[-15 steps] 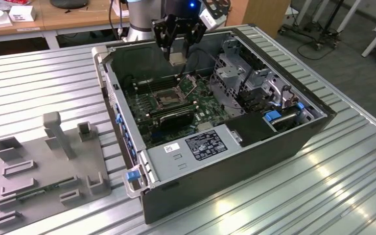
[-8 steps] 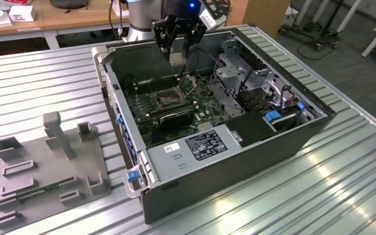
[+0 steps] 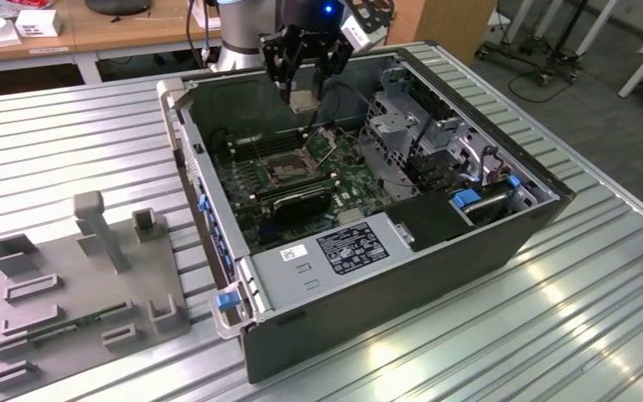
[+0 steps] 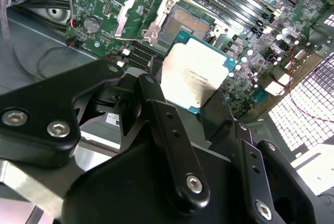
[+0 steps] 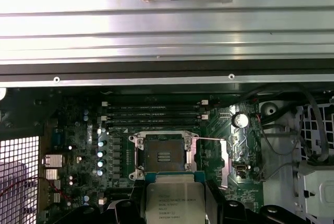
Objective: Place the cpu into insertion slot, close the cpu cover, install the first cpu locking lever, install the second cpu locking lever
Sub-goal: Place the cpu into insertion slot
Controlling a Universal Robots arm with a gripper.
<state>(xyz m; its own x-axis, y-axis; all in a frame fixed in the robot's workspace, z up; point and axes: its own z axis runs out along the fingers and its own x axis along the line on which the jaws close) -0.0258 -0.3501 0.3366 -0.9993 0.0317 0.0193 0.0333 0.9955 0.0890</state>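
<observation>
The cpu [image 4: 195, 75] is a flat silvery-tan square with a green edge, gripped by two opposite edges in the claw [image 3: 301, 92], which is clamped on it. In both wrist views it hangs above the board, clear of it and level with it or nearly so. In the first wrist view the cpu [image 5: 169, 200] sits just short of the slot [image 5: 163, 156], not over it.

The slot is bare: its dark centre and silvery rim lie open. In the second wrist view the cover [image 4: 124, 20], a thin metal frame with a cut-out middle, is swung up and back from one side of the slot [image 4: 190, 23], and green board shows through its opening. A thin metal lever [image 5: 211, 140] runs out from the slot's rim.

Long black memory slots [image 5: 151, 112] run in a row just beside the slot on the green motherboard [image 3: 355, 180]. The board lies inside an open black case [image 3: 411, 276], which rests on its side on the ribbed metal worktop [image 3: 76, 142]. Towards the exterior view's left, close beside the case, a grey tray [image 3: 87, 293] of moulded holders sits on the worktop.
</observation>
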